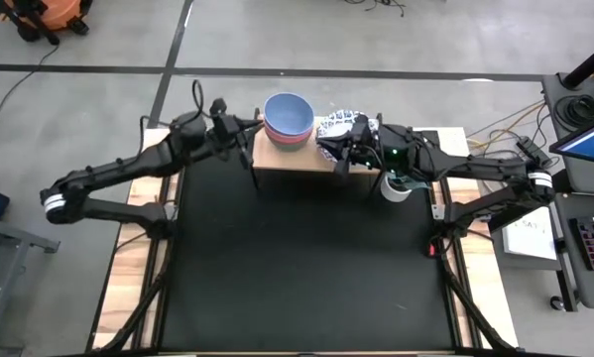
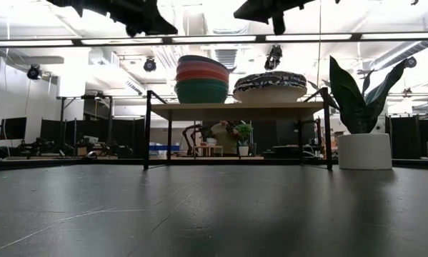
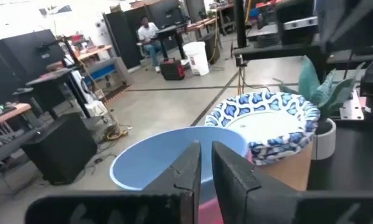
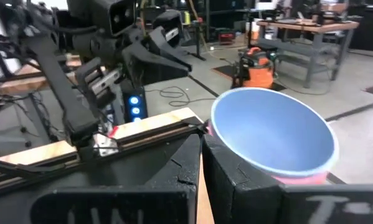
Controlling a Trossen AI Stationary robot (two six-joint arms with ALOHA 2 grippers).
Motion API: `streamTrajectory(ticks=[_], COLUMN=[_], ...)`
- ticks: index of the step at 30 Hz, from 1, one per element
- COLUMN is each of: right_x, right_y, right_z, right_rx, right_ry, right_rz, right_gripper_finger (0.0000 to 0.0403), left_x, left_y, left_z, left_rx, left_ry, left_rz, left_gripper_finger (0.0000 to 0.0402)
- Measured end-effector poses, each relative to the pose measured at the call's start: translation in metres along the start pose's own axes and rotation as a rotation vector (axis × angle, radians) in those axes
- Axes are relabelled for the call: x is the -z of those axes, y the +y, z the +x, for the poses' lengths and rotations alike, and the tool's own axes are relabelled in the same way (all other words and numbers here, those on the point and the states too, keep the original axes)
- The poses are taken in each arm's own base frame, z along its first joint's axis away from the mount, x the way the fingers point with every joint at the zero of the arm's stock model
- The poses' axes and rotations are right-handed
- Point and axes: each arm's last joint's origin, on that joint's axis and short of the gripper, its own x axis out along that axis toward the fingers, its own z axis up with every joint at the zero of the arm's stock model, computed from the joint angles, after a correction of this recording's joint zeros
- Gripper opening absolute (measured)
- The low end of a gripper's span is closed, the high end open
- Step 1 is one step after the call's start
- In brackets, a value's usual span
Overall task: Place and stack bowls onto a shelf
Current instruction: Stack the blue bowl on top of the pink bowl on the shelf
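Both grippers have their fingers pressed together and hold nothing. The left gripper [image 1: 245, 139] hangs just beside the shelf's [image 1: 277, 159] left end, near the table's [image 1: 306, 278] far edge, its arm reaching in low from the left edge with the elbow bent outward. In its wrist view the two dark fingers [image 3: 189, 168] meet nearly edge to edge above the slate-blue bowl [image 3: 174, 162]. The right gripper [image 1: 338, 151] sits over the shelf's right end, beside the patterned bowls [image 1: 338, 127], its arm stretched along the far edge from the right side; its wrist view shows the fingers [image 4: 192, 162] closed with only a thin seam between them.

The shelf stands at the middle of the table's far edge. On its left part is a nested stack [image 2: 201, 80], green at the bottom, then red, pink, and slate-blue on top. On its right part rest the white blue-rimmed bowls, stacked. The plant pot [image 2: 365, 151] stands just beyond the shelf's right end.
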Motion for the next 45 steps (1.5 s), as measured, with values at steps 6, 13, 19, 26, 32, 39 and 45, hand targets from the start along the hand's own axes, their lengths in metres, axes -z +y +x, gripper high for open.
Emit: streamTrajectory(ticks=[6,13,19,26,32,39,45], right_x=[0.007,0.013,0.014,0.014,0.015,0.015,0.017], right_y=[0.002,0.001,0.001,0.002,0.003,0.010,0.014], right_z=[-0.007,-0.007,-0.007,-0.007,-0.007,-0.008,-0.009], right_rx=[0.039,0.044,0.043,0.041,0.036,0.012,-0.004], right_ry=[0.009,0.027,0.027,0.028,0.036,0.039,0.044], right_rz=[0.004,0.010,0.019,0.020,0.023,0.022,0.024], right_gripper_finger=[0.0009,0.0009,0.0009,0.0009,0.0009,0.0009,0.0009], left_x=[0.005,0.017,0.027,0.026,0.025,0.030,0.031], left_y=[0.020,0.025,0.025,0.025,0.025,0.025,0.025], left_z=[0.022,0.034,0.043,0.041,0.037,0.040,0.041], left_rx=[-0.017,-0.031,-0.027,-0.030,-0.027,-0.027,-0.026], left_ry=[0.045,0.108,0.150,0.148,0.167,0.190,0.197], left_rz=[-0.009,-0.008,-0.008,-0.028,-0.050,-0.051,-0.055], left_gripper_finger=[0.0002,0.0000,0.0000,0.0000,0.0000,0.0000,0.0000])
